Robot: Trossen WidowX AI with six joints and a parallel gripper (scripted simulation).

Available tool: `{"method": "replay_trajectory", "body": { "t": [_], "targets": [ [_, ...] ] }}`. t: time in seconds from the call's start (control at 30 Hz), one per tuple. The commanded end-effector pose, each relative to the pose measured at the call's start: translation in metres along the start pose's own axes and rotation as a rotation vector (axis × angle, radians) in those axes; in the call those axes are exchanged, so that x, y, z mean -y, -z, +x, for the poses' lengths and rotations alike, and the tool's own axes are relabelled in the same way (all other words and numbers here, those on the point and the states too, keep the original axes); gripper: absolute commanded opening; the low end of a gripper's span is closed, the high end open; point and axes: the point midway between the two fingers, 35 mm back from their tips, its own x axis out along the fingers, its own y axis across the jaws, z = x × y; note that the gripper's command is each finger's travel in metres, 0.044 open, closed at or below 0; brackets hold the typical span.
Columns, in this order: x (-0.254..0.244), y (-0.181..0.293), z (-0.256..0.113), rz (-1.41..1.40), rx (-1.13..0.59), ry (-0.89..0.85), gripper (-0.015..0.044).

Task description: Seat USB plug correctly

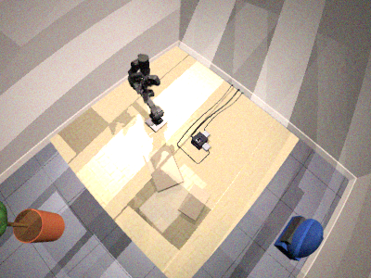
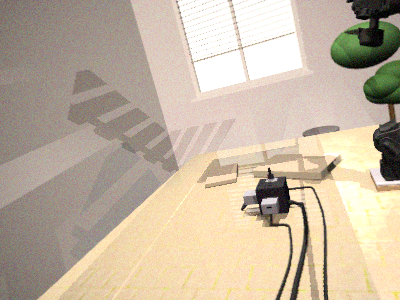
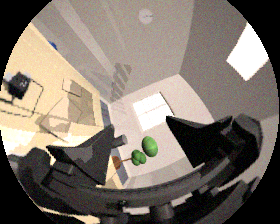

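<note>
The power cube point(image 1: 200, 141) point(image 2: 273, 196) point(image 3: 19, 85) is a black block on the table. A small dark plug point(image 2: 269, 173) stands up from its top face in the exterior view; which way round it is and how deep it sits are too small to tell. Two pale grey plugs point(image 2: 270, 206) point(image 1: 206, 146) stick out from the cube's sides. My gripper point(image 3: 140, 122) is wide open with nothing between its fingers. It is raised high above the table, well away from the cube, which shows at the far left of the wrist view.
Black cables point(image 1: 218, 103) point(image 2: 304, 240) run from the cube to the table's edge by the wall, and one loops around the cube. Flat boards or boxes point(image 1: 167, 178) point(image 2: 290, 172) lie beyond the cube. The arm's base stands on a pale plate point(image 1: 156, 128) point(image 2: 382, 184).
</note>
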Motion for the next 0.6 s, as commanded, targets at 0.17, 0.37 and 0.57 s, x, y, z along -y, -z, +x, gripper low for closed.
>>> {"method": "replay_trajectory", "body": {
  "t": [0.17,0.37,0.57],
  "targets": [
    [-0.027,-0.039,0.041,0.177,0.014,-0.161,0.044],
    [-0.074,-0.095,0.079,0.36,0.031,-0.4,0.044],
    [-0.132,-0.143,0.102,0.703,-0.126,-0.665,0.044]
  ]
}}
